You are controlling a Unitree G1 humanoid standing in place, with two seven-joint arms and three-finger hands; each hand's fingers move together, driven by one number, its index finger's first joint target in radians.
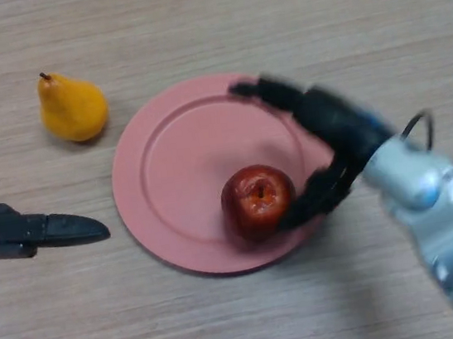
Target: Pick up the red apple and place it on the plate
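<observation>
The red apple (257, 199) sits upright on the pink plate (179, 155), near its front right rim. My right hand (334, 126) reaches in from the right, over the plate's right edge. Its fingers (270, 90) stretch straight out over the plate, away from the apple. Its thumb (318, 195) lies right beside the apple's right side, touching it or nearly so. The hand is open and not closed round the apple. My left hand (26, 231) is open at the left edge, its fingers straight, resting by the table.
A yellow pear (72, 106) lies on the wooden table (230, 319) to the left of the plate, between the plate and my left hand.
</observation>
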